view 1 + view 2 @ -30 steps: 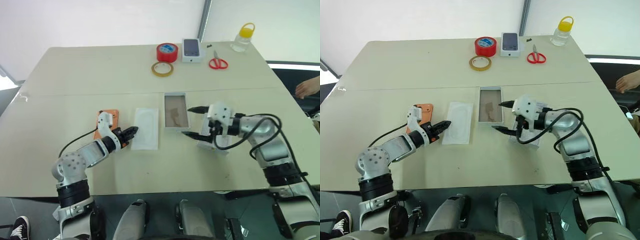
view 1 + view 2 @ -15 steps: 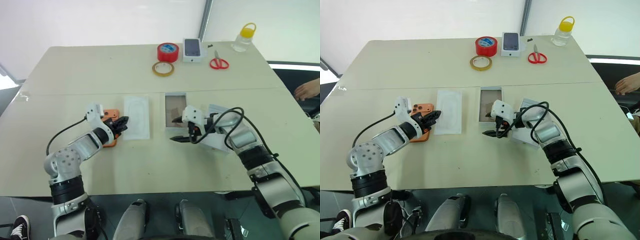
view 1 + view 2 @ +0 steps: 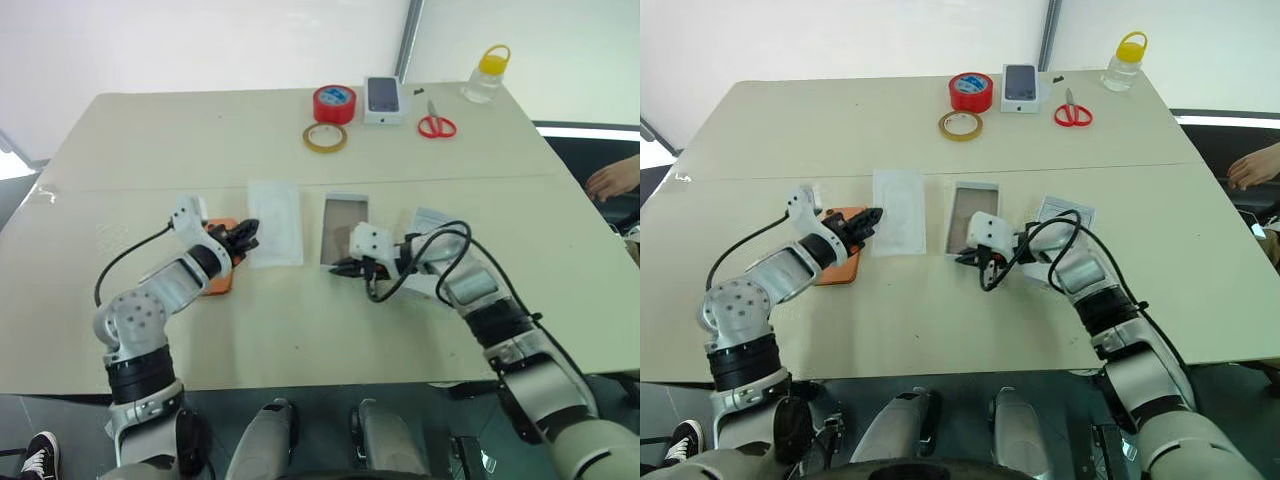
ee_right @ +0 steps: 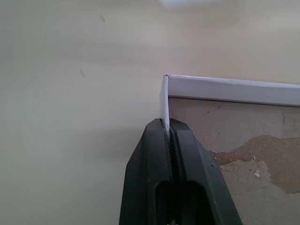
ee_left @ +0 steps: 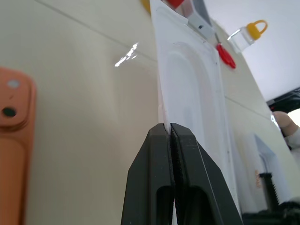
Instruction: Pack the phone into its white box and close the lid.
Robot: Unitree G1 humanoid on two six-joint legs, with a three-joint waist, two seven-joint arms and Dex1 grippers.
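Right gripper (image 3: 340, 269), jaws spread wide a second ago beside the white box (image 3: 343, 229), has since swung in toward the table's middle and now clamps the near wall of that box at its near corner; the right wrist view shows both fingers (image 4: 154, 154) pinched tight on the thin white wall, brownish floor just beyond. The box itself has shifted a little leftward and now sits slightly skewed.

Left gripper (image 3: 247, 240) stays closed on the left long edge of the thin white insert sheet (image 3: 275, 221); left wrist view shows the sheet's edge squeezed between the black fingers (image 5: 154, 164). The sheet has travelled away from the robot, toward 12 o'clock, and a bit left; it now lies just left of the box, not touching it.

The phone (image 3: 221, 258), orange, back up, lies at 9 o'clock of the box, past the sheet, partly under the left forearm. It looks unmoved.

The lid (image 3: 428, 252) lies at 3 o'clock of the box, largely covered by the right arm and its cable.

Far edge of table (image 3: 150, 130), 12 o'clock: red tape roll (image 3: 334, 104), yellowish tape ring (image 3: 325, 137), small white box with a dark phone (image 3: 384, 99), red scissors (image 3: 436, 125), yellow-capped bottle (image 3: 485, 75). All unchanged.

A person's hand (image 3: 612, 179) shows at the right edge.
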